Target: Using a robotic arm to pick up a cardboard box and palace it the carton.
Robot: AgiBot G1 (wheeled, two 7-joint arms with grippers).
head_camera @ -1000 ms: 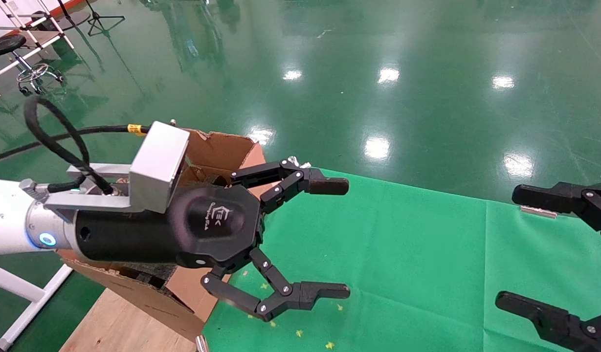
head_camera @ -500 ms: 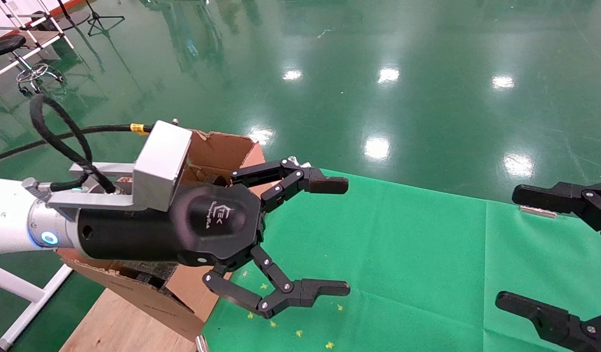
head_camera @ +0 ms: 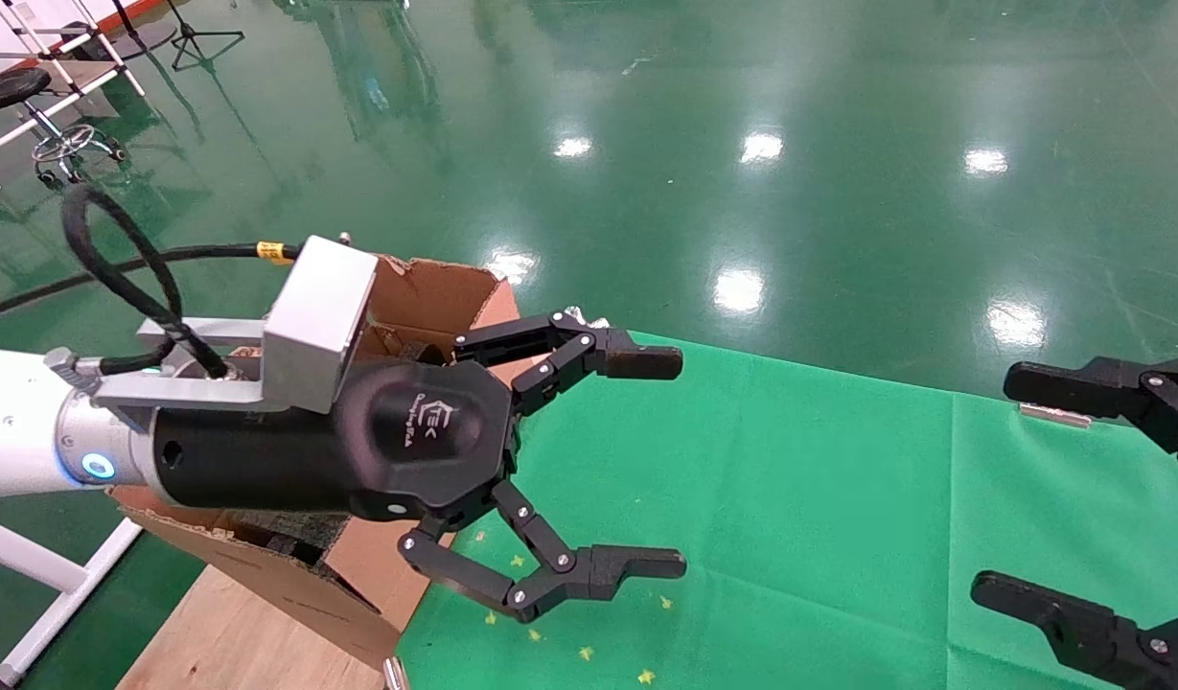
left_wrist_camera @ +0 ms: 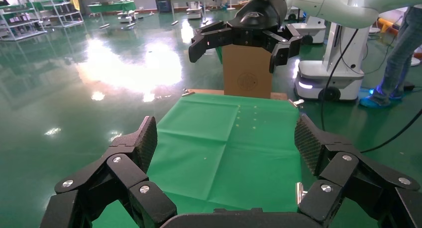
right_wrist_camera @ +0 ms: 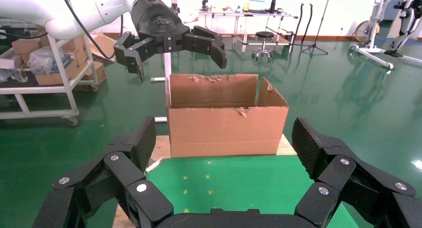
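Observation:
My left gripper hangs open and empty on its white arm, beside the near corner of the carton and above the green cloth's left end. The carton is large and brown, with ragged top edges, and its top is open. The cardboard box, brown with a round mark on its face, stands upright on a wooden board past the cloth's right end. My right gripper hangs open and empty over the cloth's right part, short of that box. In the left wrist view the right gripper shows in front of the box.
The green cloth covers the table between the two grippers, with small yellow marks near its left end. The carton rests on a wooden board. Shiny green floor lies beyond the far edge. A white robot base and a person stand behind the box.
The left arm has barely moved. Both grippers stay open, and nothing else has moved.

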